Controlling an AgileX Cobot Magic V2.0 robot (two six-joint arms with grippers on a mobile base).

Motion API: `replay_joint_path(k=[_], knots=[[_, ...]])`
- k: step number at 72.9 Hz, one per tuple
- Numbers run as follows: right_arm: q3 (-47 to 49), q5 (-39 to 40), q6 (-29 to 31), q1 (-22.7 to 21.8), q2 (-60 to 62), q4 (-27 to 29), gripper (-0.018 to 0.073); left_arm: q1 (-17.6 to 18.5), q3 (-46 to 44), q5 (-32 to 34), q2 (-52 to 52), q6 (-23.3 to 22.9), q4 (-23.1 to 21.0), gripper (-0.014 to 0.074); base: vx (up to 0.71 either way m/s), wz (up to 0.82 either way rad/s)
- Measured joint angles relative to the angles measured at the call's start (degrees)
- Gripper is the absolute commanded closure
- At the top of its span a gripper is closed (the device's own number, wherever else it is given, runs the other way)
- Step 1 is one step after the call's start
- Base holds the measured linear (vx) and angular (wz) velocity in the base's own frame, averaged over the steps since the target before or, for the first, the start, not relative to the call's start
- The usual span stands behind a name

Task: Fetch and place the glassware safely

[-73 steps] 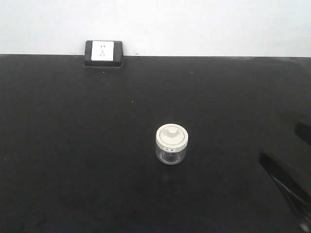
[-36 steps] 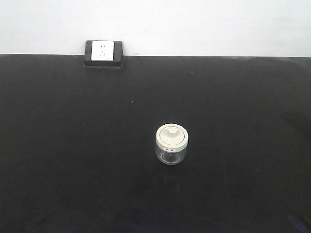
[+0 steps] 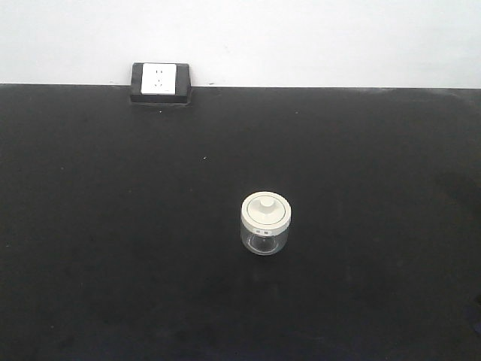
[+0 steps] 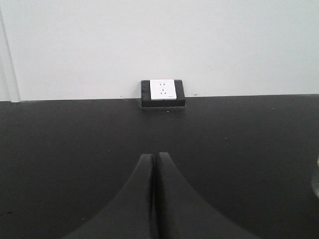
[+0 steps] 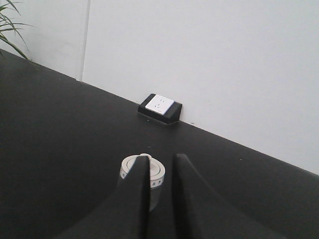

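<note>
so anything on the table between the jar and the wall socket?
Nothing: in the front view the black tabletop is bare between the glass jar and the socket. The right wrist view agrees.

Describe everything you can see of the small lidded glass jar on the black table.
The jar is small, squat and round, of clear glass that looks empty, closed by a cream-white lid with a small knob at its centre. A small label with dark print sits at the lid's front edge. It stands upright near the middle of the black table, well in front of the wall socket. Nothing touches it but the table. In the right wrist view it sits beyond the right gripper, partly hidden by the left finger.
</note>
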State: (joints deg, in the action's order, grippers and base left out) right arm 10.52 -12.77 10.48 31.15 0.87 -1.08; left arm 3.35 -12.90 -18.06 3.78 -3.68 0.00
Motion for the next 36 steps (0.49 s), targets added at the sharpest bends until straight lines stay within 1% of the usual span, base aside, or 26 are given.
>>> replay_joint_path(k=[36], knots=[[0.0, 0.9, 0.1, 0.0, 0.0, 0.0, 0.0567, 0.0, 0.0, 0.0, 0.0, 0.0, 0.0, 0.0603, 0.00, 0.00]])
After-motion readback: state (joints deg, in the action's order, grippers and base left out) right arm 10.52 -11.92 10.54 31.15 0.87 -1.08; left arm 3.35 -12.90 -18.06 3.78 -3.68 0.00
